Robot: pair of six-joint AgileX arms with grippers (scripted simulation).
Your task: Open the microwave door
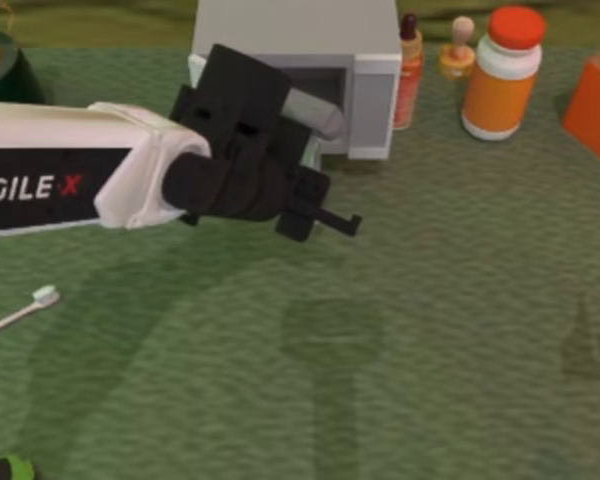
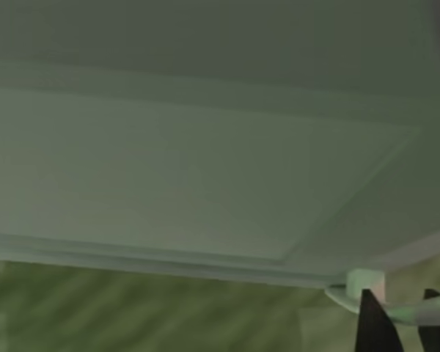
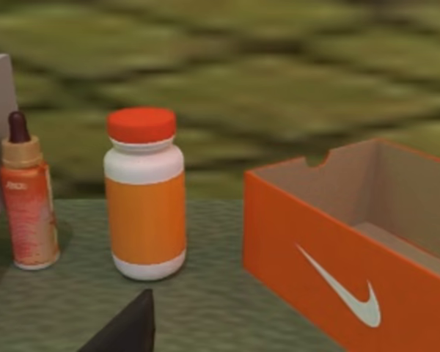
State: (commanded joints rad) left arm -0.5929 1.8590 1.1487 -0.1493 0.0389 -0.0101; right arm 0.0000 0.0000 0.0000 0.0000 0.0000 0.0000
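The light-grey microwave (image 1: 290, 28) stands at the back middle of the table. Its door (image 1: 317, 112) is swung partly outward, and the dark cavity shows behind it. My left gripper (image 1: 280, 122) reaches in from the left and sits at the door's free edge. In the left wrist view the door panel (image 2: 191, 169) fills the picture. There my left gripper (image 2: 403, 323) has its dark fingertips (image 2: 372, 323) on either side of the pale handle edge (image 2: 365, 281), closed on it. My right arm is out of the top view; its wrist view shows only one dark fingertip (image 3: 132, 330).
To the microwave's right stand a dropper bottle (image 1: 410, 65), a small wooden figure (image 1: 458, 48), an orange-capped pill bottle (image 1: 500, 75) and an open orange box (image 1: 595, 100). A toothbrush (image 1: 20, 310) lies at the left edge, and a dark green round object (image 1: 5, 65) sits at the back left.
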